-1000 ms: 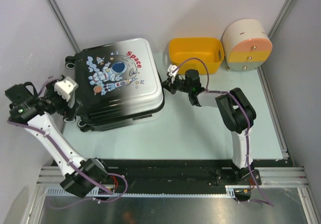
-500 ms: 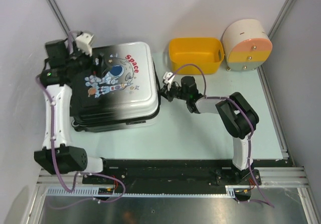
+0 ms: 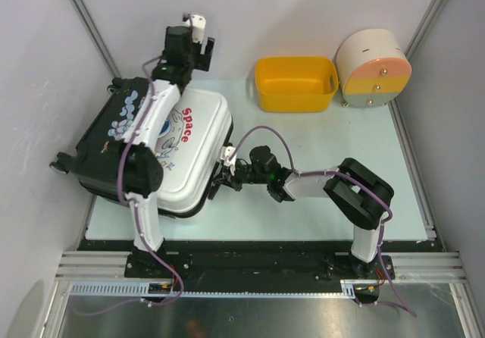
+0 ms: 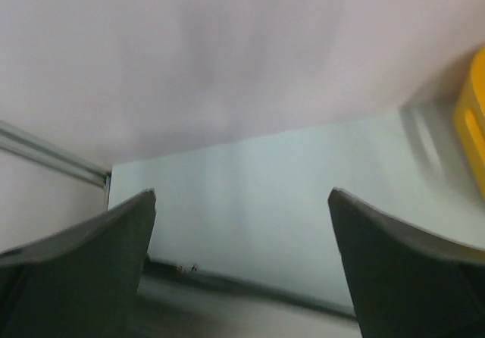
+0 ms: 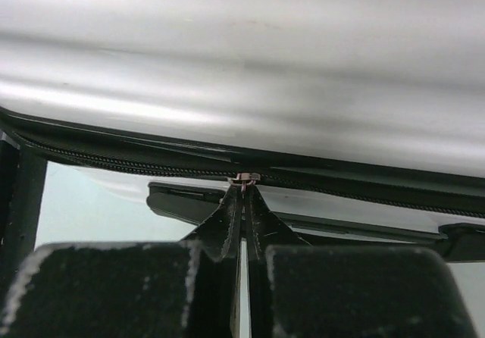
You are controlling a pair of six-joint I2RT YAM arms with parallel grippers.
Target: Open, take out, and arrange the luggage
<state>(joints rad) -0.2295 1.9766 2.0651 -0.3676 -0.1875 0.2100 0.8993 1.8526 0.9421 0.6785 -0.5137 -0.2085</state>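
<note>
The luggage (image 3: 193, 137), a black-to-white hard shell with the astronaut "Space" print, lies skewed at the table's left, wheels toward the left wall. My right gripper (image 3: 225, 173) is at its near-right edge. In the right wrist view the right gripper (image 5: 244, 189) is shut on the small metal zipper pull (image 5: 245, 177), on the black zipper line under the pale shell (image 5: 242, 65). My left arm reaches over the luggage toward the back wall. There the left gripper (image 3: 200, 35) stands open; in its own view the left gripper (image 4: 242, 195) frames bare table, wall and the luggage's edge at the bottom.
A yellow plastic basket (image 3: 295, 82) stands at the back centre, its edge showing at the right as the yellow basket (image 4: 473, 126). A round cream-and-orange drawer box (image 3: 373, 69) sits at the back right. The side walls stand close to the luggage on the left.
The luggage has swung round, its right edge toward the front. My right gripper travelled front-left along that edge, still shut. My left arm swept from the left side over the luggage to the back wall.
</note>
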